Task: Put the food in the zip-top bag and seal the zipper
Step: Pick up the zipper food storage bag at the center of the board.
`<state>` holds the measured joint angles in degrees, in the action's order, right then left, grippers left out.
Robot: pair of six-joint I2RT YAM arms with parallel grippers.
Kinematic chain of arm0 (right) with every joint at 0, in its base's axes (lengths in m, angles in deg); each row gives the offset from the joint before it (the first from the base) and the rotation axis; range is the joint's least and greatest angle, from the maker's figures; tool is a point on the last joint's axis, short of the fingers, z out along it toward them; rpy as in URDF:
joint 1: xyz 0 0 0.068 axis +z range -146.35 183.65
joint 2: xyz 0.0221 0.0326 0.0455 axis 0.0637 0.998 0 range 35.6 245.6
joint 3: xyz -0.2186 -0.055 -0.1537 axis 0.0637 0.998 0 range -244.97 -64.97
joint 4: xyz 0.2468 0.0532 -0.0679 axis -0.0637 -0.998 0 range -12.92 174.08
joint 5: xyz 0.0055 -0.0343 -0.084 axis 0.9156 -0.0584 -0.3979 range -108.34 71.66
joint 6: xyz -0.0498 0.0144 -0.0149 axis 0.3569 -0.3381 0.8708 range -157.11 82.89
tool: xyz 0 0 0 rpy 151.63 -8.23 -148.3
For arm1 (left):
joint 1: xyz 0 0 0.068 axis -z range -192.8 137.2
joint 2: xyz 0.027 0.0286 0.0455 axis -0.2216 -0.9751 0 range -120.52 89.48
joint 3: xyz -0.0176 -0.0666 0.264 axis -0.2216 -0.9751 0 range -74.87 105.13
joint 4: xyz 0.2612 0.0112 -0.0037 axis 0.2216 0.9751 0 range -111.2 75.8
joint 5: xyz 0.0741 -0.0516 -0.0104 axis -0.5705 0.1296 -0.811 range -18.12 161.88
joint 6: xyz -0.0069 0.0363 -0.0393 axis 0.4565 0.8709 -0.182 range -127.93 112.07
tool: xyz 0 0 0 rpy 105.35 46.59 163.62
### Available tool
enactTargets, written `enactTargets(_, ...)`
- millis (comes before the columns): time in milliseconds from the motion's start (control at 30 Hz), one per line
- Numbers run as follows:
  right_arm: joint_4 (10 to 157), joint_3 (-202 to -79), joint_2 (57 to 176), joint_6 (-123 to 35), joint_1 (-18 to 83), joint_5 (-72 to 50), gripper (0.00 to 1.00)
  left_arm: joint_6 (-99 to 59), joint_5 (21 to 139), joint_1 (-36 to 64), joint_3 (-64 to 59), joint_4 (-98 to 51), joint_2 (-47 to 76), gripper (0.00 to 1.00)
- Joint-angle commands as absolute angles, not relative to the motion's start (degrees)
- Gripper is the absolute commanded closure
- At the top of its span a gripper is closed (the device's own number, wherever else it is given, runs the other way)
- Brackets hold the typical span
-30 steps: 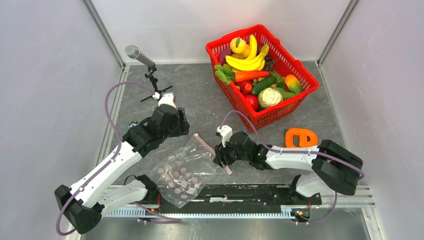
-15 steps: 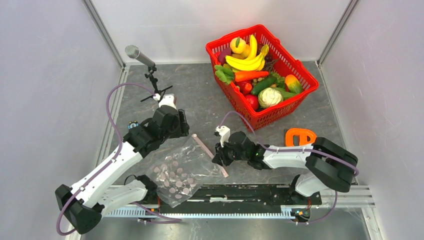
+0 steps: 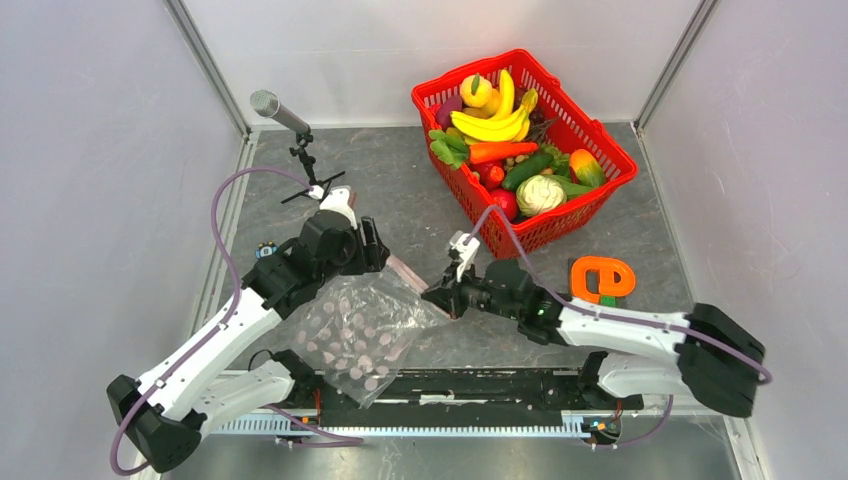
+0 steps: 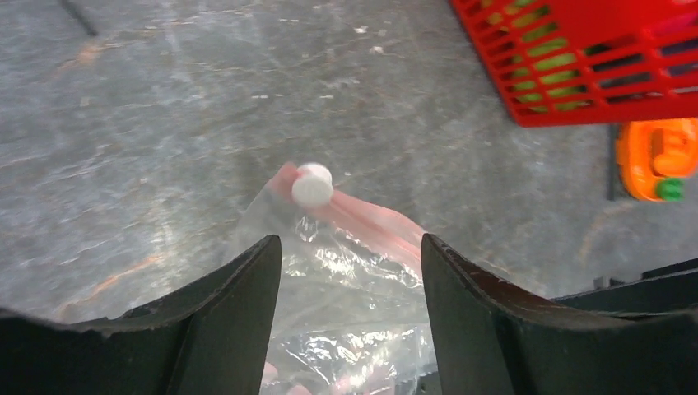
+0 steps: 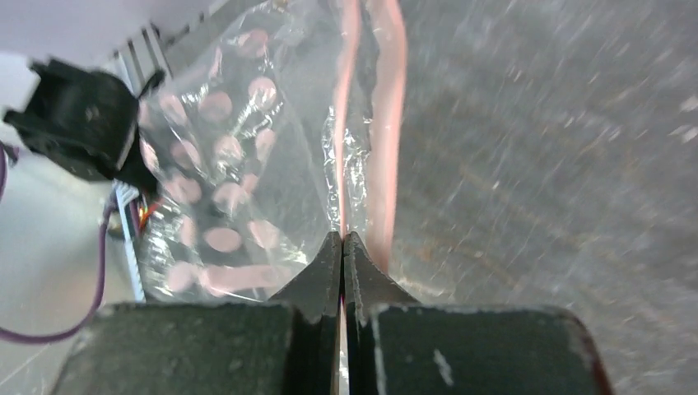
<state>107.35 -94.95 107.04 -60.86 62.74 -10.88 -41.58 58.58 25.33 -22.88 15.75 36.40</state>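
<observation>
The zip-top bag (image 3: 355, 330) lies clear and pink-dotted between the two arms, rumpled. Its pink zipper (image 3: 405, 270) runs along the far right edge. My right gripper (image 3: 437, 298) is shut on that edge; in the right wrist view the jaws (image 5: 342, 236) pinch one pink layer of the zipper (image 5: 340, 140), while the other layer (image 5: 384, 123) lies beside it. My left gripper (image 4: 350, 243) hangs open above the bag's (image 4: 354, 288) far corner, near a white slider (image 4: 312, 184). The food sits in the red basket: bananas (image 3: 490, 125), carrot (image 3: 502, 151), cucumber (image 3: 527, 170), cauliflower (image 3: 540, 192).
The red mesh basket (image 3: 540, 235) stands at the back right. An orange tool (image 3: 600, 278) lies behind my right arm. A microphone on a small stand (image 3: 280, 110) is at the back left. Grey walls enclose the table.
My right gripper closed onto the bag's zipper edge and its arm swung to a new pose. The bag shifted and spread. My left gripper moved slightly right over the bag's corner.
</observation>
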Motion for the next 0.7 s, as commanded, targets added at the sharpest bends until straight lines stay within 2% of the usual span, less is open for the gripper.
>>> enactTargets(0,107.1,-98.4,99.8,-53.2,62.6,-22.2,1.00,-42.2,68.2,25.5,-19.8,8.7,37.9,0.29)
enactTargets(200,100.9,-104.8,99.3,-49.5,62.7,-35.6,1.00,-43.0,73.4,25.5,-13.1,4.7,37.2,0.27)
enactTargets(367,99.7,-110.3,101.6,-45.8,63.8,-38.0,1.00,-40.9,72.1,25.5,-6.4,6.7,32.0,0.25)
enactTargets(667,101.8,-109.1,104.9,-46.4,67.5,-41.2,1.00,-40.9,69.0,27.7,-8.7,6.0,27.4,0.27)
